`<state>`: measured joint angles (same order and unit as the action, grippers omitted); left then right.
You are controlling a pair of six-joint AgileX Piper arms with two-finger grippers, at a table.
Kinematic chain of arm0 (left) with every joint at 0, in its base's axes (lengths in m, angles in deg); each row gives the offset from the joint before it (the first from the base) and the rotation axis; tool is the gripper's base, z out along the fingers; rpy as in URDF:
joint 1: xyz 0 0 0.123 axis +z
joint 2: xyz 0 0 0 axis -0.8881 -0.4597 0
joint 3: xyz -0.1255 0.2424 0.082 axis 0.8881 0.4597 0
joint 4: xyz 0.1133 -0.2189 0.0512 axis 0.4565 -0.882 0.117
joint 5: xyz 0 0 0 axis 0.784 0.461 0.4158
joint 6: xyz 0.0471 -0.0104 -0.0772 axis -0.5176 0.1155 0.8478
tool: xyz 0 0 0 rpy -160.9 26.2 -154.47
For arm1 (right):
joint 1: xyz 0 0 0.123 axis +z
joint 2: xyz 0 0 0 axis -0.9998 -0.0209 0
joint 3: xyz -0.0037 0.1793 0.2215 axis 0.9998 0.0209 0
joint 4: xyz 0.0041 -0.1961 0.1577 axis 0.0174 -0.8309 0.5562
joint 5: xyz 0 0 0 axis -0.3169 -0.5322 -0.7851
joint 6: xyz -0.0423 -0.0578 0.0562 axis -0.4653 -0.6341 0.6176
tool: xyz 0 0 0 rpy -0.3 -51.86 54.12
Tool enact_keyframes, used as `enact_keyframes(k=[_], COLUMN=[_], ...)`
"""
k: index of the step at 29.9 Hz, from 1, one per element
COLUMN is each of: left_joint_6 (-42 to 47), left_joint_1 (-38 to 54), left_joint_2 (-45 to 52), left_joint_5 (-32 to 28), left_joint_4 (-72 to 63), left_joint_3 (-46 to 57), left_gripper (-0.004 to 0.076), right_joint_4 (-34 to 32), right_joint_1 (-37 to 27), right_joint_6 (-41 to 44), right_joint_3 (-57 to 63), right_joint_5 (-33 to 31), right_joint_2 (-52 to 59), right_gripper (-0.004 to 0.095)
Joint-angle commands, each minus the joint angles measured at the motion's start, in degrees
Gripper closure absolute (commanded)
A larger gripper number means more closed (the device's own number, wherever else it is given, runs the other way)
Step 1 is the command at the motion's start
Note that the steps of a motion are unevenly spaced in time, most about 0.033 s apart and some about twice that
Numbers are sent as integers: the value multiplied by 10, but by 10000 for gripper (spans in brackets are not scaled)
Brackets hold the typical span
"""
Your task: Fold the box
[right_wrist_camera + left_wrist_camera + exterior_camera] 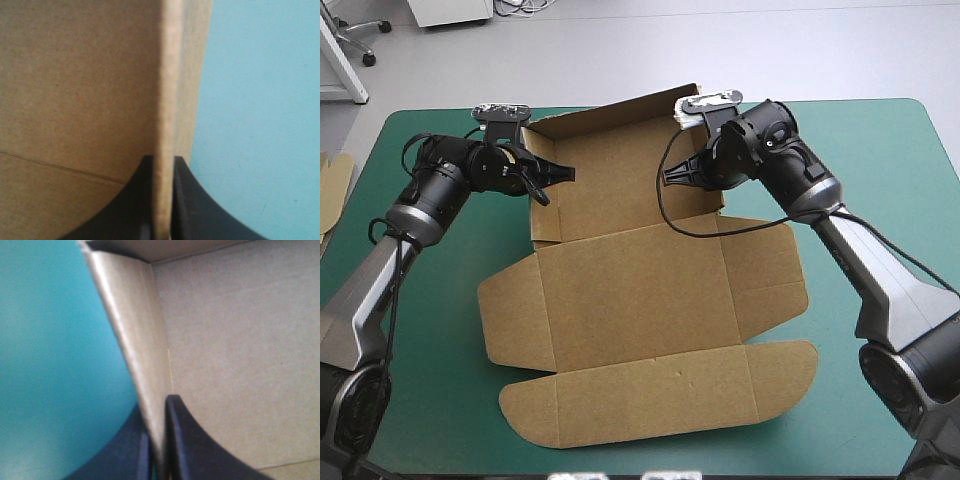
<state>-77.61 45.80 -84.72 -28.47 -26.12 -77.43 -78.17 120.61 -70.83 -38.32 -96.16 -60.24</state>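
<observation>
The brown box (640, 290) lies mid-frame on the teal-green worktop (430, 400), its long axis running top to bottom, walls raised at upper centre, with the left gripper (558, 185) clamped on the left wall, the right gripper (668, 178) on the right wall, and spare board (332, 185) at far left.

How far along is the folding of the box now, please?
Early to midway. Done: the far wall of the box stands up. In hand: the left hand and right hand each pinch a raised side wall. To do: the near panels lie flat.
</observation>
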Motion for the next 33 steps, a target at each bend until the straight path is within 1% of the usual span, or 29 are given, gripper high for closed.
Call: enact_keyframes(k=[1,6,10,15,26,33], left_joint_6=[-14,-11,-10,-6,-6,-6], left_joint_1=[-14,-14,-14,-14,-14,-14], left_joint_2=[31,46,48,49,32,23], left_joint_5=[-42,-43,-14,-4,8,10], left_joint_4=[-34,14,49,69,96,96], left_joint_3=[-17,-18,-34,-60,-86,-91], left_gripper=[738,738,738,738,738,738], right_joint_4=[60,58,57,59,64,73], right_joint_1=[10,4,-2,-7,-7,-7], right_joint_6=[-18,-18,-18,-21,-24,-25], right_joint_3=[-27,-26,-26,-26,-26,-26], right_joint_5=[53,31,5,-31,-57,-57], right_joint_2=[34,33,24,11,11,11], right_gripper=[922,922,922,922,922,922])
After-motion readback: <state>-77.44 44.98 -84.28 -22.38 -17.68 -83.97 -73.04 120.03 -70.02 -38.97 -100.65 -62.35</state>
